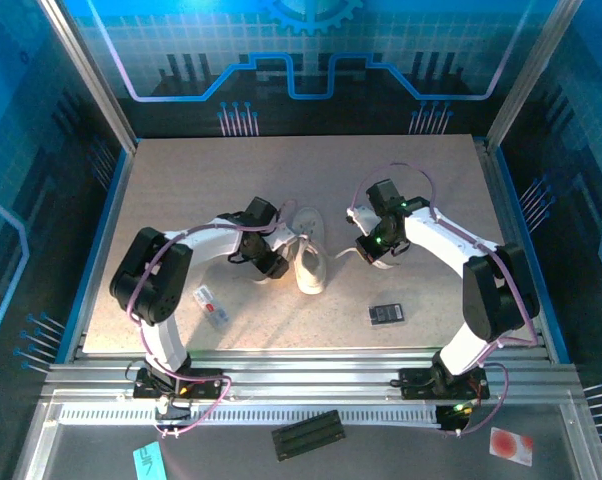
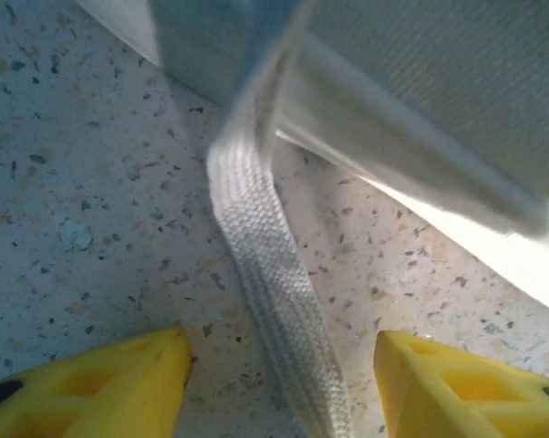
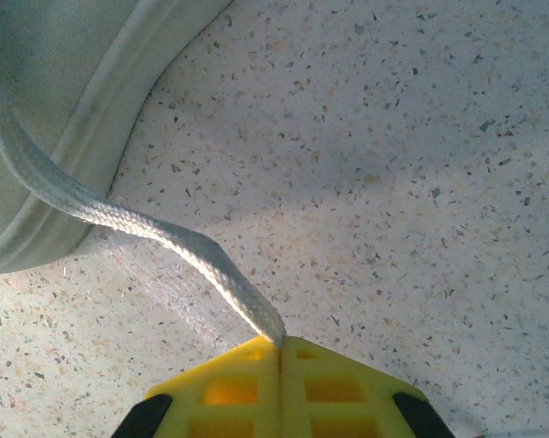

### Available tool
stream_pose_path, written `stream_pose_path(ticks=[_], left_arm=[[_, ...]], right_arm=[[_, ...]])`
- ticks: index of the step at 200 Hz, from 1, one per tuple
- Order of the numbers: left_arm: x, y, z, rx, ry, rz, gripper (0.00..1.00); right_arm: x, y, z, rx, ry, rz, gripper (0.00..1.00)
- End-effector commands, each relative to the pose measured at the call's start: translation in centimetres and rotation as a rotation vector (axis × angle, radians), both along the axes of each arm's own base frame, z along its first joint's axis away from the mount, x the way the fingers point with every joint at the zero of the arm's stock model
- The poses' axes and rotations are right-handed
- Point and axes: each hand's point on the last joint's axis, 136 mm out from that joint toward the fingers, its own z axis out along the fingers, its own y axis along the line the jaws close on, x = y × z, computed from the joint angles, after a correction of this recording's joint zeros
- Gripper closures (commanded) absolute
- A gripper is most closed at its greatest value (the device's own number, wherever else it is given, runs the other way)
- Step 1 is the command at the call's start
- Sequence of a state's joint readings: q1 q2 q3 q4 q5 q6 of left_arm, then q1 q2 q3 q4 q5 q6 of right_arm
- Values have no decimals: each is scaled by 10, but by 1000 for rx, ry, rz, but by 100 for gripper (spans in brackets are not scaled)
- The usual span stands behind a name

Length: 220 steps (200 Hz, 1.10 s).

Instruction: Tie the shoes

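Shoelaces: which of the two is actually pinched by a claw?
The right lace, clamped between the right gripper's shut fingers. The left lace lies loose between the left gripper's open fingers.

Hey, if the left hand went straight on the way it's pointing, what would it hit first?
Probably the lace or the tabletop under it: both lie straight ahead of the open left hand, with the lace running between the fingers toward the shoe. Depth is unclear.

A speckled beige tabletop (image 1: 181,180) sits inside blue-lit panel walls (image 1: 381,40), aluminium rails (image 1: 311,385) in front.
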State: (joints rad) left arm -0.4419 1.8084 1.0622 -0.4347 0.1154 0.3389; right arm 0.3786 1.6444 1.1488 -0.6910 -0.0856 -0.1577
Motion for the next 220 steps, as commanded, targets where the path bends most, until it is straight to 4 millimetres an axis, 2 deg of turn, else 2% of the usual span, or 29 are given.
stream_pose_path(ticks=[1, 15, 26, 44, 58, 76, 115, 141, 163, 194, 220], left_arm=[[-6, 11, -19, 113, 45, 85, 42], [-11, 13, -25, 124, 70, 86, 45], [-15, 11, -27, 116, 90, 78, 54], [-22, 10, -26, 101, 115, 76, 83], [-24, 11, -22, 90, 102, 78, 100], [-19, 10, -1, 49, 36, 73, 100], [2, -9, 81, -149, -179, 26, 100], [6, -27, 120, -271, -260, -35, 100], [11, -33, 147, -336, -340, -47, 100], [24, -24, 175, -430, -434, 4, 100], [25, -20, 195, -511, -519, -5, 100]], right_arm=[[4, -1, 3, -7, 2, 4, 100], [4, -2, 3, -7, 2, 1, 100], [3, -3, 3, -5, 1, -3, 100], [3, -4, 4, -1, 0, -8, 100], [3, -5, 6, 2, -6, -14, 100], [2, -7, 8, 5, -13, -18, 100], [2, -10, 15, 28, -35, -39, 100], [2, -9, 16, 59, -35, -54, 100], [2, -13, 14, 60, -24, -78, 100], [3, -27, 9, 47, 5, -135, 100], [3, -34, 7, 35, 15, -163, 100]])
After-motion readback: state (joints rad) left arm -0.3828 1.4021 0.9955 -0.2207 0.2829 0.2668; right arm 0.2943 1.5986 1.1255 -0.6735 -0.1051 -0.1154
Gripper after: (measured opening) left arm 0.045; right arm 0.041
